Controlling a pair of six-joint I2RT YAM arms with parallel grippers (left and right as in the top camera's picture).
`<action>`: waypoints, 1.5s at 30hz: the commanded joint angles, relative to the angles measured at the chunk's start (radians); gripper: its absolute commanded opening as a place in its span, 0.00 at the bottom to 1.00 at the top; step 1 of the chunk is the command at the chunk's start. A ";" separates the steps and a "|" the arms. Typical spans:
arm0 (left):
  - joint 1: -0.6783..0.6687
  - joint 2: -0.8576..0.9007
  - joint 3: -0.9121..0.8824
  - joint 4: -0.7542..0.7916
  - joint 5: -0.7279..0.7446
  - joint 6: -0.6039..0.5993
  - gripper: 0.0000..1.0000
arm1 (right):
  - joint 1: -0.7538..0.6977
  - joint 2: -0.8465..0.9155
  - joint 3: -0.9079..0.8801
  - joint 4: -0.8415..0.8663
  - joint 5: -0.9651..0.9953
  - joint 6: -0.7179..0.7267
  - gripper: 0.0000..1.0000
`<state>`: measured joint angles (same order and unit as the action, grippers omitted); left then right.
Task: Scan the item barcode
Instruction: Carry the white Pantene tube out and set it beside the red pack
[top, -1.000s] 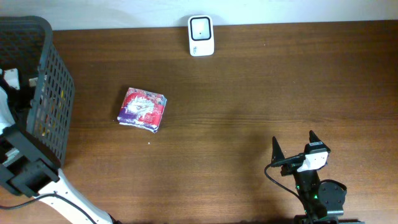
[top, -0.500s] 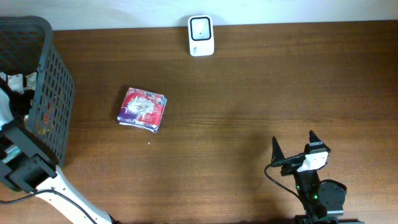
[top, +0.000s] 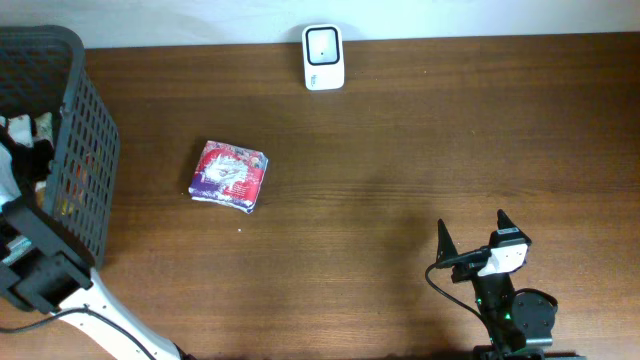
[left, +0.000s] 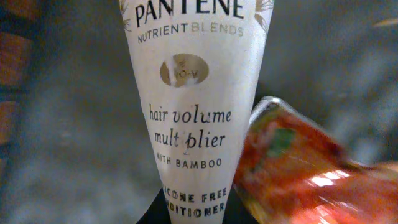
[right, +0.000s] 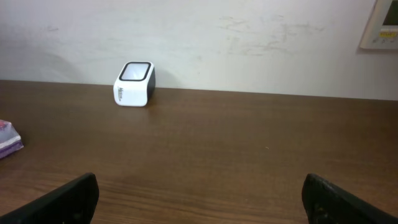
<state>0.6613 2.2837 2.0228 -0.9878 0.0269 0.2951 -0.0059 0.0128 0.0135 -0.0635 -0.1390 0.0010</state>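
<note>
Brown wooden table (top: 400, 150), white wall (right: 249, 37) behind

left arm (top: 45, 275): shifted slightly at basket (top: 95, 130) | white item (top: 18, 126) inside: moved a little

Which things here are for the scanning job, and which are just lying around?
For the job: scanner; Pantene tube, likely the next item; basket holding it.

Lying about for now: red packet on the table; orange packet beside the tube.

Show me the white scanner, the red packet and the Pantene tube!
white scanner (top: 323, 58), overhead view, middle of its body.
red packet (top: 230, 175), overhead view, middle of its printed top.
Pantene tube (left: 189, 118), left wrist view, on its white front.
</note>
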 joint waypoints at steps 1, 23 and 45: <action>-0.011 -0.223 0.026 0.007 0.012 -0.018 0.00 | 0.006 -0.006 -0.008 -0.001 0.005 0.008 0.99; -0.518 -0.793 0.015 -0.178 0.104 -0.156 0.00 | 0.006 -0.006 -0.008 -0.002 0.005 0.008 0.99; -1.144 -0.179 -0.128 -0.172 0.086 -0.376 0.00 | 0.006 -0.006 -0.008 -0.001 0.005 0.008 0.99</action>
<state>-0.4419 2.0686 1.8862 -1.1660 0.1715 0.0059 -0.0059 0.0128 0.0135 -0.0635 -0.1390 0.0013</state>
